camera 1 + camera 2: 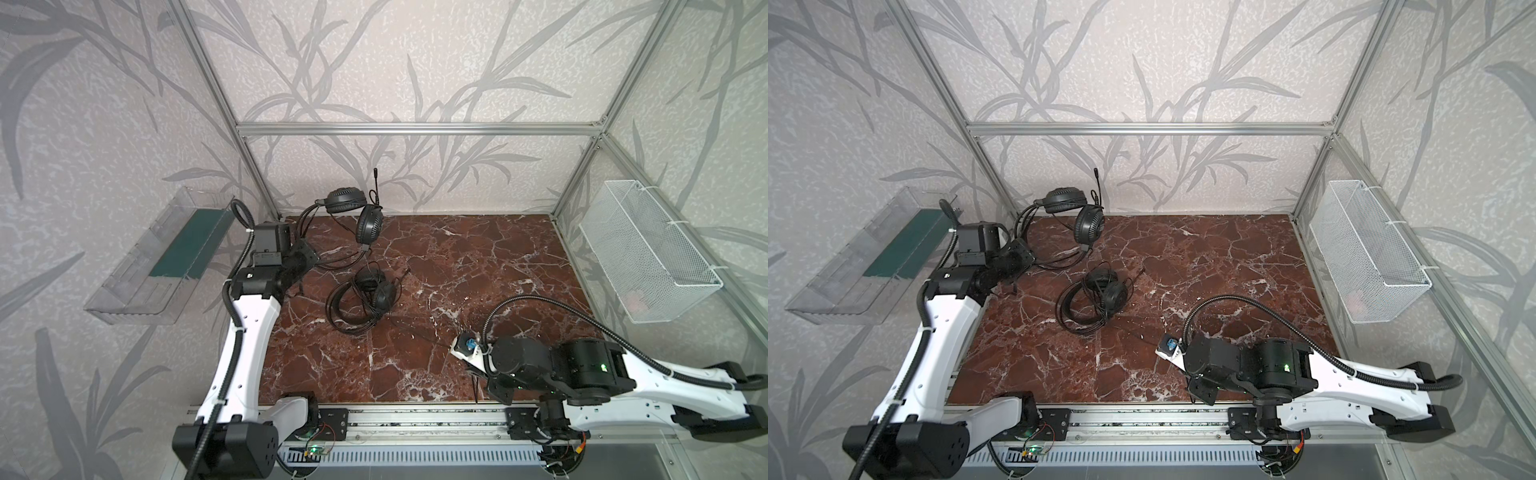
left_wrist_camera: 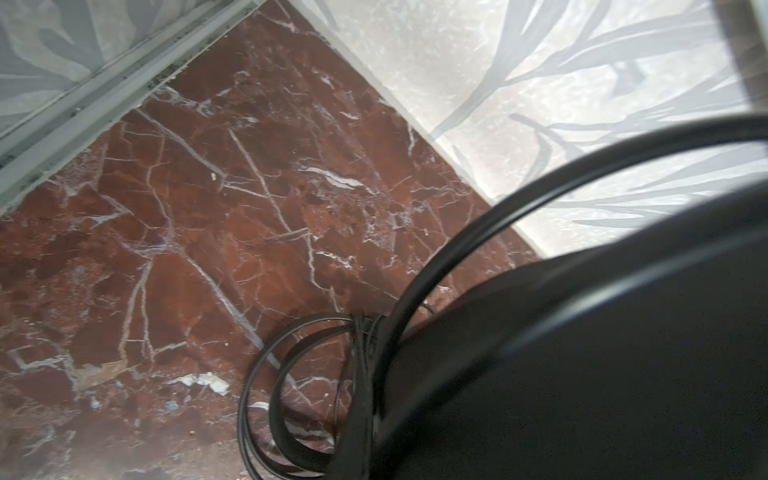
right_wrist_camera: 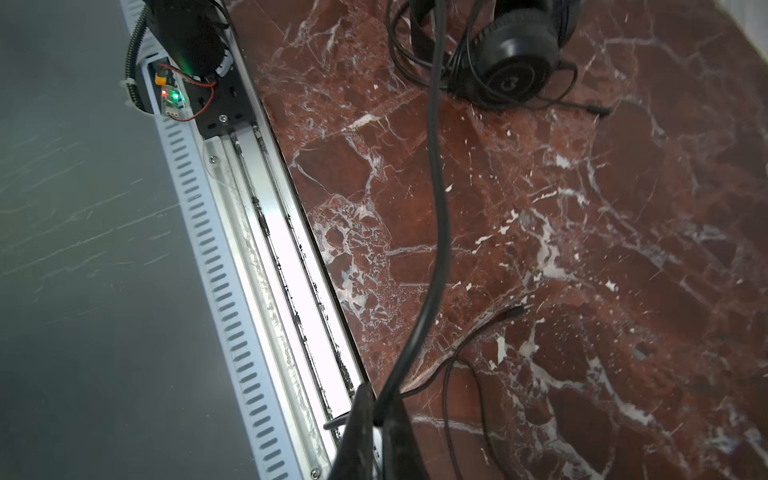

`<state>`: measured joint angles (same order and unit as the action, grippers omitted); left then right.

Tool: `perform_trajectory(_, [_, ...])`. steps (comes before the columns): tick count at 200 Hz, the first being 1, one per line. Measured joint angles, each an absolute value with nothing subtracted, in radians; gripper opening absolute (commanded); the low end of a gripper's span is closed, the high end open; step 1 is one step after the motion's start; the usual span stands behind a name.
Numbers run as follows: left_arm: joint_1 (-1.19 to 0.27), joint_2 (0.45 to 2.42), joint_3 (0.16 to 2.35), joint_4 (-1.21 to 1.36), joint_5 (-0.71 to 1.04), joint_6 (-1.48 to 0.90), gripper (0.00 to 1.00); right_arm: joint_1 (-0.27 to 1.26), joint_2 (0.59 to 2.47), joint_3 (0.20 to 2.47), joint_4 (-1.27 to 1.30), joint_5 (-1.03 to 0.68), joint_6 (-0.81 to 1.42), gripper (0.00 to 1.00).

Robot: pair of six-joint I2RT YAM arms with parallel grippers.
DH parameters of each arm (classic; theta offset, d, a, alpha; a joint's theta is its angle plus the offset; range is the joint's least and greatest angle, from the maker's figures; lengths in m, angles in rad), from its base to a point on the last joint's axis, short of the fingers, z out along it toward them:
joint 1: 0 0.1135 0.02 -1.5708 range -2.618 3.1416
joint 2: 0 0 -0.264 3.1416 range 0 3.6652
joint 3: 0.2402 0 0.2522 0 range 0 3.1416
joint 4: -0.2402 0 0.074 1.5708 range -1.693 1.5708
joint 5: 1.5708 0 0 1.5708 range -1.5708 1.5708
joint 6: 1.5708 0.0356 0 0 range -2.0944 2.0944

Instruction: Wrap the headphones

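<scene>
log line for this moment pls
left gripper: shut, beside far headset, hold unclear | right gripper: shut on cable of near headset | state: cable partly coiled on table

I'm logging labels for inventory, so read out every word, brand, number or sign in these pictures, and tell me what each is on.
No text here can be read.
Nearer headset's earcup: a pale mark at its centre, too blurred to read.
White sticker on the left arm: too small to read.
Blue patch at the end of the right arm: too small to read.
</scene>
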<state>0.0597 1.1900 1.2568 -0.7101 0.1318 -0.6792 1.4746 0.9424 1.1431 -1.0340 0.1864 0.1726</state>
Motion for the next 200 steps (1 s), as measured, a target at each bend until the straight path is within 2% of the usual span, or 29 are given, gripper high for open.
perform_trajectory(28, [0.001,1.261,1.259,-0.738,0.028,-0.611,0.00,1.567,1.037,1.297,-1.127,0.225,0.140,0.00])
perform_trajectory(50, [-0.134,1.298,1.266,-0.765,-0.070,-0.524,0.00,1.570,1.094,1.466,-1.221,0.282,0.088,0.00])
perform_trajectory(91, [-0.339,1.349,1.266,-0.809,-0.141,-0.387,0.00,1.573,1.186,1.721,-1.332,0.439,-0.068,0.00])
perform_trajectory(114, [-0.431,1.346,1.259,-0.820,-0.194,-0.315,0.00,1.548,1.200,1.767,-1.352,0.505,-0.167,0.00])
perform_trajectory(138, [-0.527,1.320,1.230,-0.817,-0.213,-0.254,0.00,1.449,1.188,1.797,-1.353,0.509,-0.255,0.00])
perform_trajectory(200, [-0.728,1.175,1.089,-0.823,-0.138,-0.154,0.00,1.412,1.145,1.773,-1.330,0.526,-0.361,0.00])
